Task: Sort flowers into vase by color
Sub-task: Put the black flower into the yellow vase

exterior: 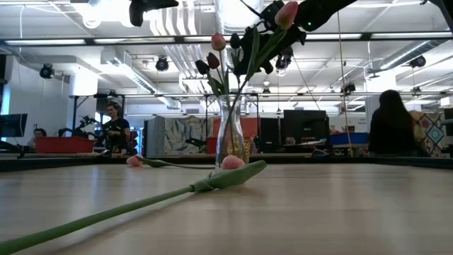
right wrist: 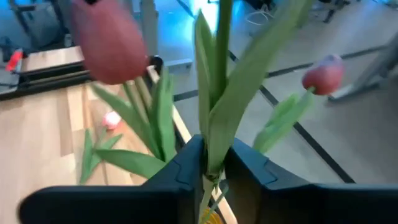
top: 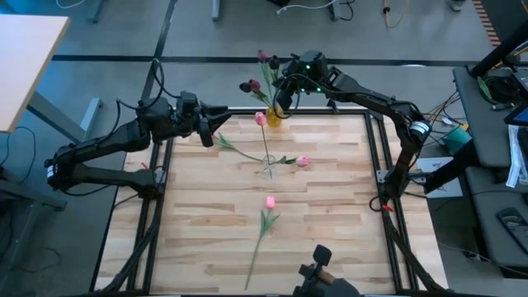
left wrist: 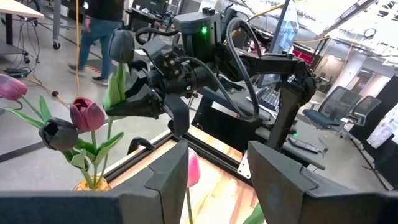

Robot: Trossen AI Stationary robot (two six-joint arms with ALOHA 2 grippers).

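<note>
My right gripper [top: 283,92] hovers over the vase [top: 274,118] at the table's far edge, shut on a tulip stem [right wrist: 214,124]. That vase holds maroon tulips [top: 264,56] and shows in the left wrist view as a yellow rim [left wrist: 93,185]. Two pink tulips stand in a clear vase [top: 268,169] at mid-table. Two pink tulips lie flat on the wood, one [top: 303,162] left of the clear vase and one [top: 270,202] nearer the near edge. My left gripper [top: 221,124] is open in the air at the far left, pointing toward the vases. My right gripper pinches a green tulip stem and its leaves [right wrist: 216,158] between the two fingers. The stem stands roughly upright through the hold, leaves fanning above the fingers. The flower is off the table; its lower end runs down toward the vase mouth [right wrist: 211,218], and whether it is inside I cannot tell.
Black frame rails [top: 375,157] border the wooden table top. Bare wood [top: 190,214] lies left of the loose tulips. A camera mount [top: 318,262] sits at the near edge. People [exterior: 393,120] stand in the room beyond the far edge.
</note>
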